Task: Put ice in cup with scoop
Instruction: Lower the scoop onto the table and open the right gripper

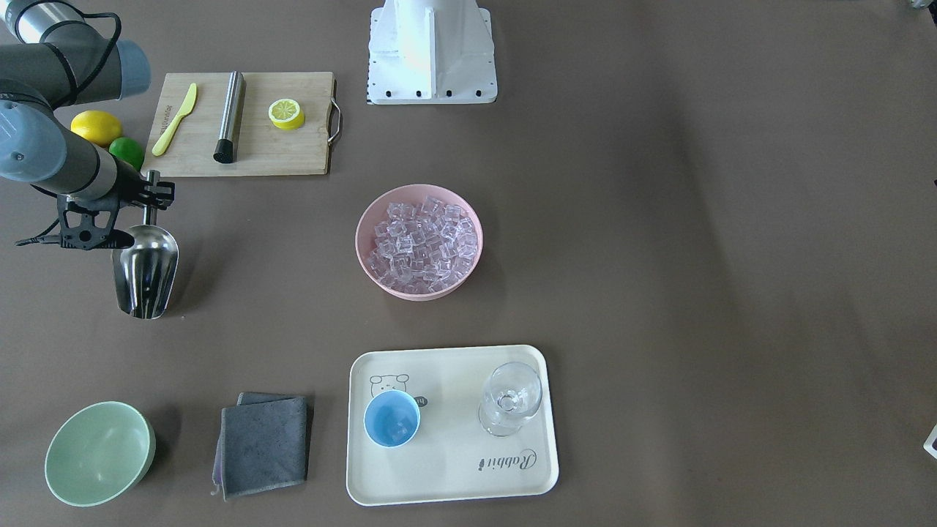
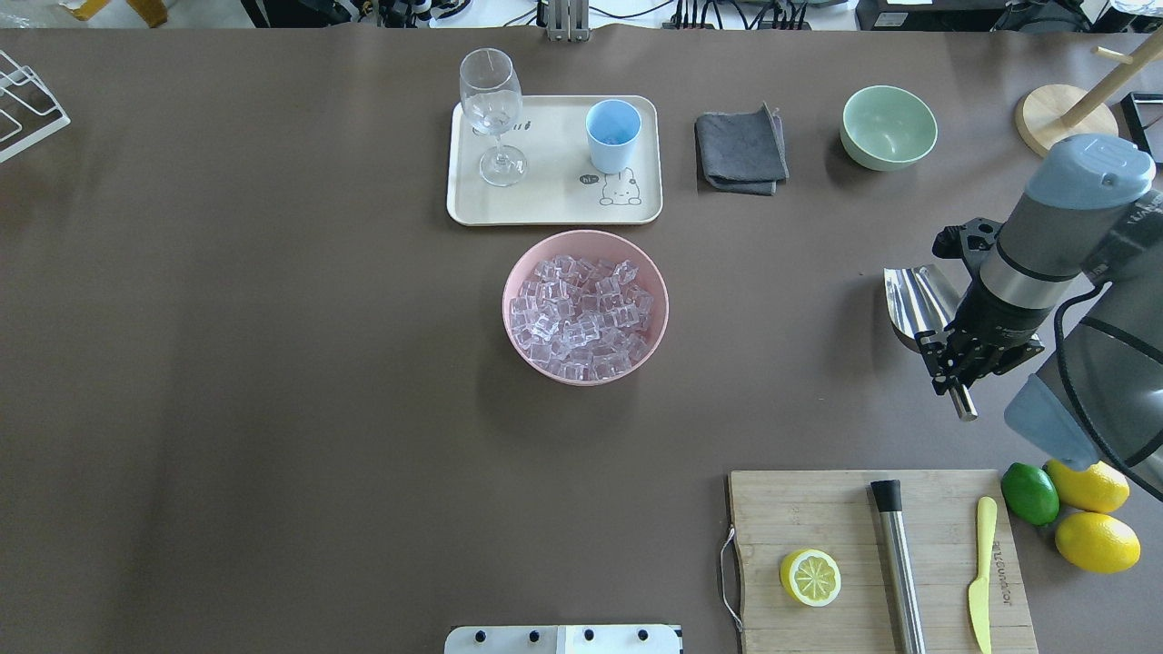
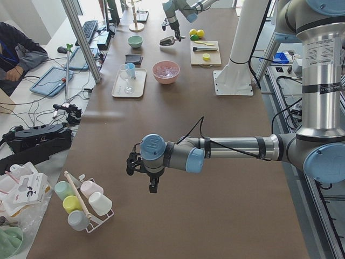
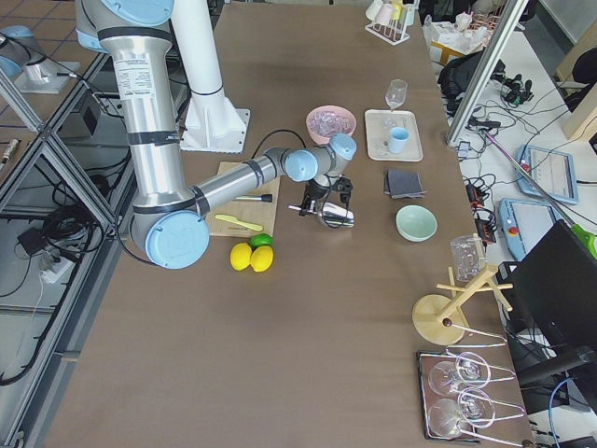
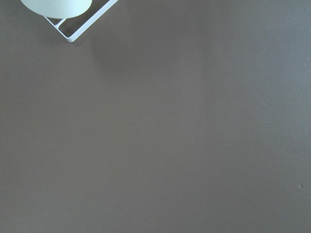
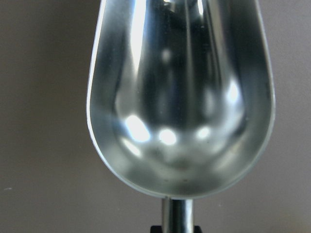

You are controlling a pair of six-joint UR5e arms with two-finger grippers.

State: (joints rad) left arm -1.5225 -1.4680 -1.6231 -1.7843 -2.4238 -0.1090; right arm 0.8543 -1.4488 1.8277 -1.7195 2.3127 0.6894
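Observation:
The steel scoop (image 1: 146, 272) is empty, as the right wrist view (image 6: 180, 97) shows. My right gripper (image 1: 150, 199) is shut on its short handle and holds it low over the table at the robot's right, trough pointing away from the robot; it also shows in the overhead view (image 2: 911, 298). The ice (image 1: 419, 244) fills a pink bowl (image 1: 366, 219) at the table's middle. The light-blue cup (image 1: 392, 418) stands on a cream tray (image 1: 446, 476), with something glassy at its bottom. My left gripper (image 3: 153, 183) shows only in the exterior left view, far from these things; I cannot tell its state.
A clear stemmed glass (image 1: 511, 399) shares the tray. A grey cloth (image 1: 263, 443) and a pale green bowl (image 1: 99, 454) lie beyond the scoop. A cutting board (image 1: 241, 124) holds a steel cylinder, a yellow knife and a lemon half; lemons and a lime (image 2: 1029, 493) lie beside it.

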